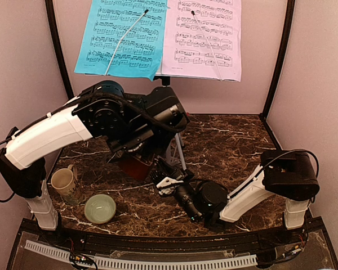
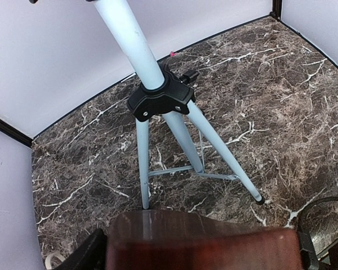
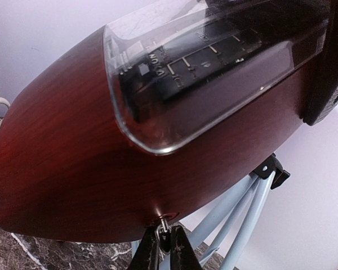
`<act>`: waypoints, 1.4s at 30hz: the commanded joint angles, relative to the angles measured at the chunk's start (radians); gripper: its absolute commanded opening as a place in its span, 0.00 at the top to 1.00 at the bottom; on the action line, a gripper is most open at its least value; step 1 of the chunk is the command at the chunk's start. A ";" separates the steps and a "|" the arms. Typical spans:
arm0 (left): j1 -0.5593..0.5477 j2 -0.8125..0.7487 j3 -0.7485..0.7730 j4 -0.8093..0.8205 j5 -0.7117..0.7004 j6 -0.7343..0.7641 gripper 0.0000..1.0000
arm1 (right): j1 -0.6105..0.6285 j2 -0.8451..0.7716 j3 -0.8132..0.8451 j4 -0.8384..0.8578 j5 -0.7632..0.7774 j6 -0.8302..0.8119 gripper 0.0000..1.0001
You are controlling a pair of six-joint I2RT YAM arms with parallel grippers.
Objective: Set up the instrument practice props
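Your left gripper (image 2: 196, 253) clamps the small dark-red pyramid metronome (image 2: 203, 239), at six o'clock of the silver tripod music stand (image 2: 143, 56) in the left wrist view. Your right gripper (image 3: 164, 250), fingers pressed together, apparently pinches its side pin (image 3: 165, 223). The step in hand looks like winding. Next, set it upright and let go.

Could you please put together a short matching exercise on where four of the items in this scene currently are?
Things:
1. blue page
2. pink page
3. metronome
4. green bowl

Places:
A. right side of the music stand, up at the top
B. off the table, held in the left gripper
C. on the table beside the beige mug
D. left side of the music stand, up at the top

Pairs: 1-D, 2-A, 3-B, 4-C
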 commanded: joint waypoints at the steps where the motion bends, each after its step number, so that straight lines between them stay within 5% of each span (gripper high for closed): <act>1: -0.010 -0.079 0.001 0.026 -0.044 0.004 1.00 | -0.010 -0.042 0.001 0.228 0.007 0.004 0.94; 11: -0.020 -0.116 -0.069 0.106 -0.065 0.028 1.00 | -0.013 -0.080 -0.030 0.227 -0.031 0.083 1.00; 23: -0.026 -0.317 -0.431 0.536 -0.059 0.191 1.00 | -0.036 -0.158 -0.089 0.118 -0.095 0.312 1.00; 33: -0.027 -0.365 -0.585 0.690 -0.056 0.254 1.00 | -0.043 -0.191 -0.105 0.024 -0.131 0.380 1.00; 42: 0.022 -0.518 -0.932 1.092 0.045 0.350 1.00 | -0.020 -0.321 -0.203 -0.194 -0.114 0.461 0.50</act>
